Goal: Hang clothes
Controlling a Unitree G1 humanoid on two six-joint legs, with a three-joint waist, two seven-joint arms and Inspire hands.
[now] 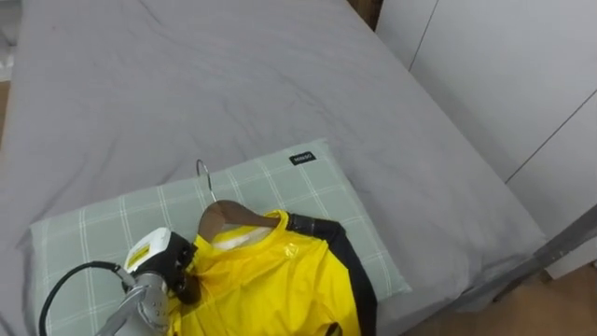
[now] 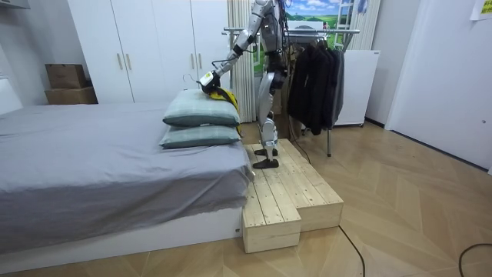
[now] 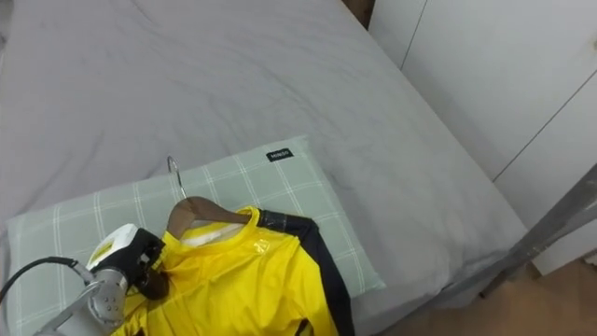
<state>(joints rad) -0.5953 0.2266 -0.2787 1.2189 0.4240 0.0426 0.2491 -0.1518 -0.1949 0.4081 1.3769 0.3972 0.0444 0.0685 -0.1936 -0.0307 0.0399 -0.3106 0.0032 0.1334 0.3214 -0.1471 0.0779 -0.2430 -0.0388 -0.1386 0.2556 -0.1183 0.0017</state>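
My left hand (image 1: pixel 160 268) on the yellow shirt (image 1: pixel 270 280), lower left of the frame.
The shirt, on a wooden hanger (image 1: pixel 222 217), lies on the green checked pillow (image 1: pixel 103 224) at bottom centre, on the grey bed (image 1: pixel 233 75). My hand sits at its left shoulder; whether it grips I cannot tell.

The yellow shirt (image 1: pixel 270 280) was smooth cloth; its hanger (image 1: pixel 227 217) polished wood, metal-hooked; the pillow (image 1: pixel 298 187) matt checked cloth.
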